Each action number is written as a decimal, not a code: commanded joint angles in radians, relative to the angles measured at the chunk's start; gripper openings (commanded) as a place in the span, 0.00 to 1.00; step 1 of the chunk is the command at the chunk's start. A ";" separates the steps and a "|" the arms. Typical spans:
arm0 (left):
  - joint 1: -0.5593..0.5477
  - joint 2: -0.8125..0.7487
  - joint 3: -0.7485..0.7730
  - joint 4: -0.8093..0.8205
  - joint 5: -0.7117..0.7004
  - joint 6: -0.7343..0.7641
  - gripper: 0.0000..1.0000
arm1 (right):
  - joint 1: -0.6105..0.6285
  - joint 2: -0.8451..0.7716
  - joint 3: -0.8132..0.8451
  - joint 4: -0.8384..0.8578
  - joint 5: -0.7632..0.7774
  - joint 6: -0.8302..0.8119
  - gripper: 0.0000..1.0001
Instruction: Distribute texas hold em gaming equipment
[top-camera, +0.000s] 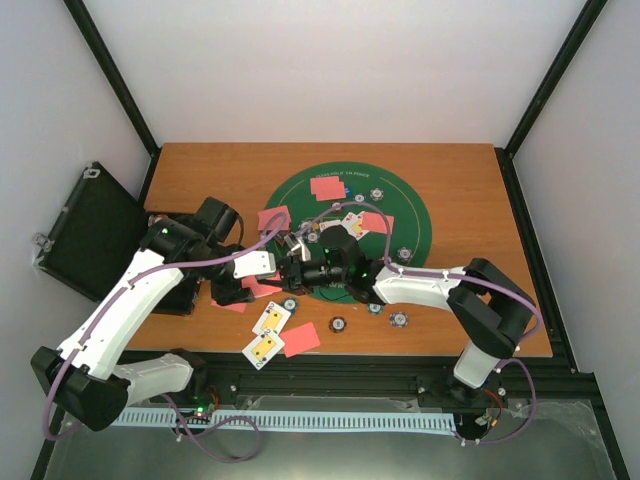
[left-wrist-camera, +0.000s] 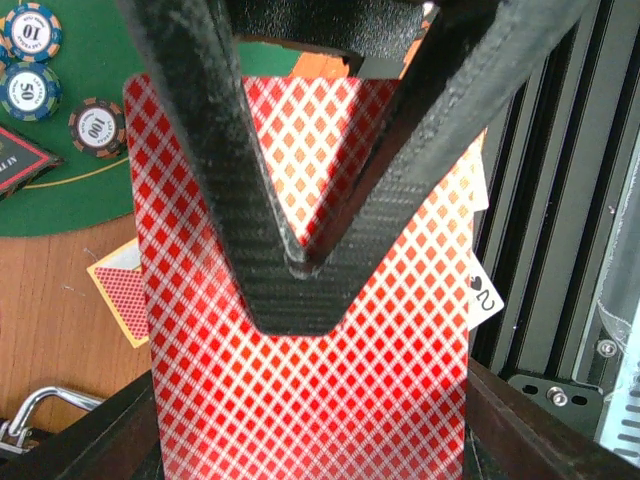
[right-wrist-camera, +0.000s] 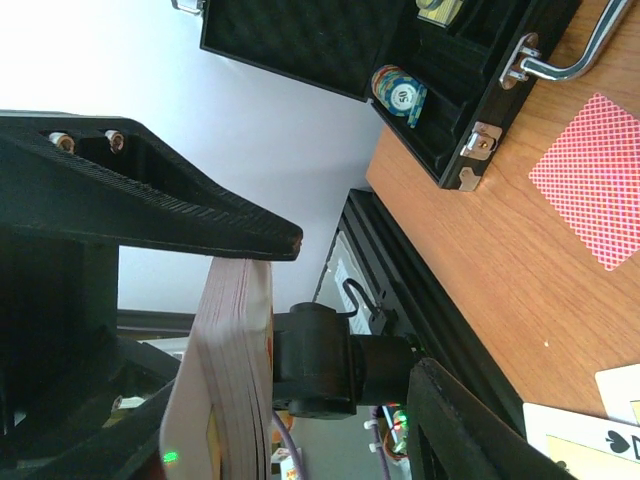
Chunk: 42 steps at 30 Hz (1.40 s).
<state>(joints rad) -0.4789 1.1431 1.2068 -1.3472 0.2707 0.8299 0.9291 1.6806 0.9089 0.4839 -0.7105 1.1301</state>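
where the two arms meet, the left gripper (left-wrist-camera: 295, 295) is held wide open on a deck of red-backed cards (left-wrist-camera: 310, 400), its dark fingers (left-wrist-camera: 225, 190) pressed flat against the diamond-patterned back. up and to the left of that gripper, three striped poker chips (left-wrist-camera: 97, 127) sit on the green mat (left-wrist-camera: 70, 205), with the black red-edged triangle marker (left-wrist-camera: 18, 165) just beside them. a single face-down card (left-wrist-camera: 125, 295) lies on the wooden table (left-wrist-camera: 60, 330) to the gripper's lower left. the right gripper (right-wrist-camera: 355, 305) stands partly spread around the same deck (seen edge-on from its wrist), the upper finger's tip at the deck's top edge and the lower finger apart from it. beyond its fingers the black case (right-wrist-camera: 300, 40) lies open with a chip stack (right-wrist-camera: 398, 92) in one slot, and another red-backed card (right-wrist-camera: 590, 180) rests face down past the lower finger.
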 joint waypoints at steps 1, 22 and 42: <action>-0.004 -0.014 0.053 -0.022 0.004 0.001 0.16 | -0.024 -0.015 -0.025 -0.124 0.049 -0.043 0.47; -0.005 -0.026 -0.018 0.045 -0.065 0.007 0.15 | -0.054 -0.146 0.005 -0.319 0.090 -0.125 0.03; 0.089 0.018 -0.208 0.204 -0.189 0.030 0.13 | -0.801 -0.075 0.182 -0.852 0.024 -0.596 0.03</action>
<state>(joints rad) -0.4465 1.1397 1.0271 -1.2209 0.1123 0.8310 0.2256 1.4967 1.0046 -0.2394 -0.6933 0.6731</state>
